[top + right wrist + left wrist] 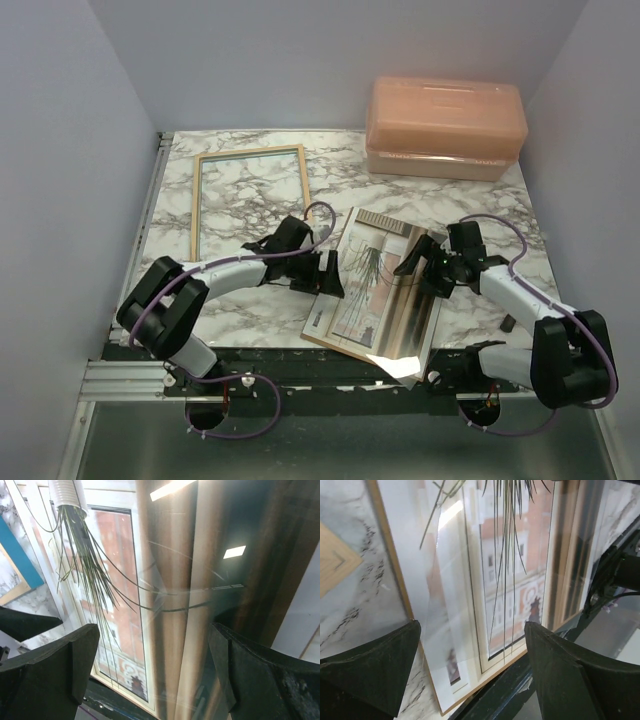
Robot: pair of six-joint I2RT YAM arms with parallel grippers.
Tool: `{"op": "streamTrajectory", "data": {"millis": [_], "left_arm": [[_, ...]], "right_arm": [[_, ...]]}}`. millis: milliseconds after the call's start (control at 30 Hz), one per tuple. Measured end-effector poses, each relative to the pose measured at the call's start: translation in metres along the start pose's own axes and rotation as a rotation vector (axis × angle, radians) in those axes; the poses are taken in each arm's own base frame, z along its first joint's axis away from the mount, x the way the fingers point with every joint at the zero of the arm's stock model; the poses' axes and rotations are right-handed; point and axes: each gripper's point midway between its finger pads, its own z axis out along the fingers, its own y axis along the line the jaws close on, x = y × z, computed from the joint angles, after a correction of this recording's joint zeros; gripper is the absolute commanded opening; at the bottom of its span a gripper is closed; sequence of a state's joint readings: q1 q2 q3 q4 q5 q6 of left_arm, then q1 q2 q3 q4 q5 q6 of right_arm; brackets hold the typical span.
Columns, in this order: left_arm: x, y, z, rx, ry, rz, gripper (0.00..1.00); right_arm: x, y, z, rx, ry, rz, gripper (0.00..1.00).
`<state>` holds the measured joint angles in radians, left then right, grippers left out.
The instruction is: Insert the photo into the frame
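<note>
**Photo [372, 290] flat at near table edge, both grippers open over it**

Photo lies face up on the table [270, 322], centre-right, between the two grippers. Long axis runs near to far, skewed a bit: near end sits further left, far end further right. Pot end of the print points to the far side, and the leaves trail toward the near edge. Near end sticks out past the table edge over the dark rail, with glare on that corner. A thin brown backing [400, 582] shows under the photo along its left and near edges. The surface is very glossy; I cannot tell whether a clear sheet lies on top.

Left gripper [330, 274] is at the photo's left long edge, with its jaws spread wide and nothing between them. In the left wrist view the gripper [470, 627] looks down on the photo [512, 580] near its near-left corner. Contact with the print cannot be told.

Right gripper [418, 262] is over the photo's right long edge, toward the far end. Its jaws are fully apart and it has hold of nothing. In the right wrist view the gripper [152, 630] has the photo [115, 580] filling the gap between its fingers.

Frame [250, 200] lies wood side up on the far-left part of the table. Its long axis also runs near to far, and it is apart from the photo. The left arm crosses near its near-right corner.

A peach box [445, 125] is at the far right.
</note>
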<state>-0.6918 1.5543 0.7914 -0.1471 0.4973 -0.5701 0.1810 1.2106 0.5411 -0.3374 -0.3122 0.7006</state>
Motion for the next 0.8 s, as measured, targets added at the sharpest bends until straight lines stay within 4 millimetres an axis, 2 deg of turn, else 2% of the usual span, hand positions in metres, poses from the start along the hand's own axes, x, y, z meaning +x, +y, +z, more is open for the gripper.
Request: {"op": "streamTrajectory", "data": {"millis": [133, 233, 367, 467, 800], "left_arm": [[0.000, 0.025, -0.011, -0.019, -0.035, -0.067, 0.84], [0.001, 0.033, -0.018, 0.016, -0.053, -0.095, 0.82], [0.005, 0.033, -0.022, 0.059, -0.048, -0.101, 0.77], [0.016, 0.029, -0.022, 0.097, -0.017, -0.100, 0.74], [0.041, 0.025, -0.033, 0.119, 0.014, -0.122, 0.72]], "right_arm": [[0.001, 0.005, 0.002, -0.029, 0.016, -0.004, 0.99], [0.002, 0.007, 0.003, -0.047, 0.024, -0.007, 0.99], [0.002, 0.010, 0.004, -0.064, 0.031, -0.009, 0.99], [0.003, 0.011, 0.004, -0.071, 0.034, -0.009, 0.99], [0.003, 0.013, 0.005, -0.087, 0.038, -0.012, 0.99]]}}
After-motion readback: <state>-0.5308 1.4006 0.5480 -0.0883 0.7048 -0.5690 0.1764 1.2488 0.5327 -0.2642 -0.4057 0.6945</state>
